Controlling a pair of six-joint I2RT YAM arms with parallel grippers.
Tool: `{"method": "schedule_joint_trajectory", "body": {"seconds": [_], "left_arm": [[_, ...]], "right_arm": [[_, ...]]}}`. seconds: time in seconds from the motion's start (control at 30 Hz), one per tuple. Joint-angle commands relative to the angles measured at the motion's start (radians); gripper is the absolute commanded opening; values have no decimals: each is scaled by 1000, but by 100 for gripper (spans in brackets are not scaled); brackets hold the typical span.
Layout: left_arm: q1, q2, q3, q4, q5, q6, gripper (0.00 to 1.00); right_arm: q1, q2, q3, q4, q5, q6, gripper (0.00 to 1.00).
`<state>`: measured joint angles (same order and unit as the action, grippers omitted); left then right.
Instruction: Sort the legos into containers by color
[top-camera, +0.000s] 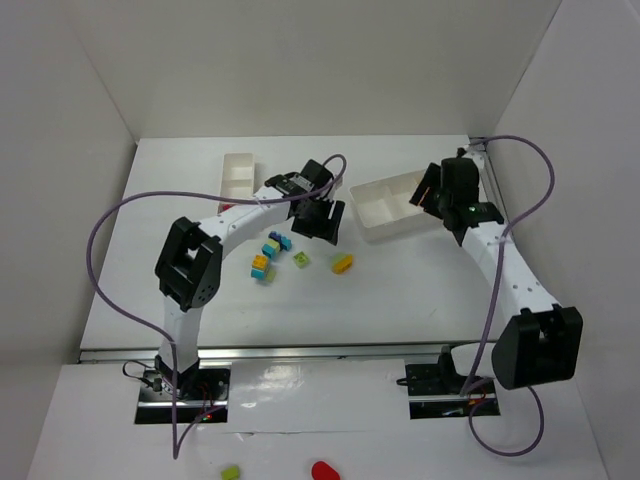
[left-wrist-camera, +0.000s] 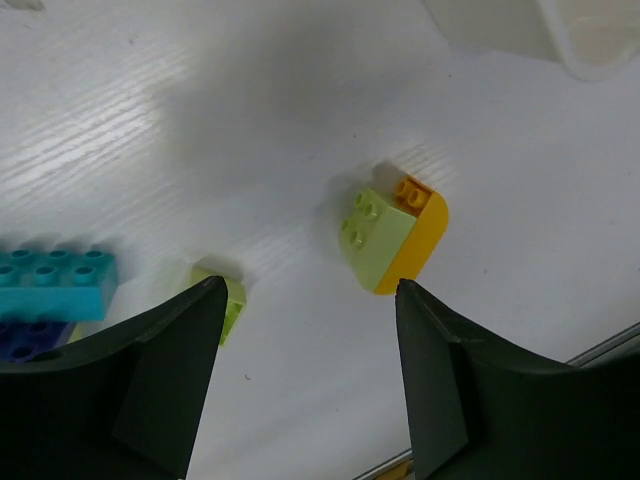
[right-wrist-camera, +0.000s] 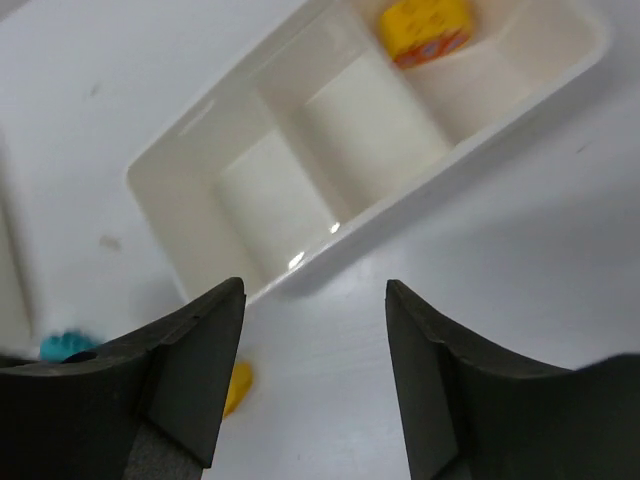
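"Legos (top-camera: 268, 252) first: where did they lie?"

"Most sat loose on the white surface (top-camera: 400, 290) at the middle of the overhead view, below the left tray (top-camera: 238, 172) and the right tray (top-camera: 385, 186). One yellow brick (right-wrist-camera: 425, 25) lay in the end compartment of the right tray, at the top of the right wrist view."

"And the left fingers (left-wrist-camera: 200, 330)?"

"Spread wide with nothing between them, hanging above the surface. A lime-and-orange brick (left-wrist-camera: 392, 232) lay just above the tip of the finger at lower right in that frame, outside the gap. A small lime brick (left-wrist-camera: 228, 300) peeped out beside the other fingertip. A cyan brick (left-wrist-camera: 55, 283) sat at the left edge, with a dark blue brick (left-wrist-camera: 25, 340) just below it in the frame."

"Why held like that?"

"I judged they were spread to straddle a brick from above. The two-colour one looked the likeliest pick, though the fingers needed to shift toward the upper right of the frame to bracket it."

"The right fingers (right-wrist-camera: 215, 330)?"

"Also apart and empty. They hung just short of the right tray's near wall, which crossed the frame above the fingertips. A yellow piece showed beside the finger at lower left; I couldn't tell which brick it was."

"Why the yellow one in that end?"

"Presumably that compartment was meant for yellow alone."
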<state>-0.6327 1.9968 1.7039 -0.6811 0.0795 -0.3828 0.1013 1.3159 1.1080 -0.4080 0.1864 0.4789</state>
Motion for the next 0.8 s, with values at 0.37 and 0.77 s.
{"method": "schedule_joint_trajectory", "body": {"seconds": [0.37, 0.77], "left_arm": [[127, -68, 166, -130, -127, -71, 77], [157, -265, 97, -153, -357, -180, 80]], "right_arm": [[501, 54, -183, 29, -122, 141, 85], [618, 437, 70, 11, -61, 133, 98]]}}
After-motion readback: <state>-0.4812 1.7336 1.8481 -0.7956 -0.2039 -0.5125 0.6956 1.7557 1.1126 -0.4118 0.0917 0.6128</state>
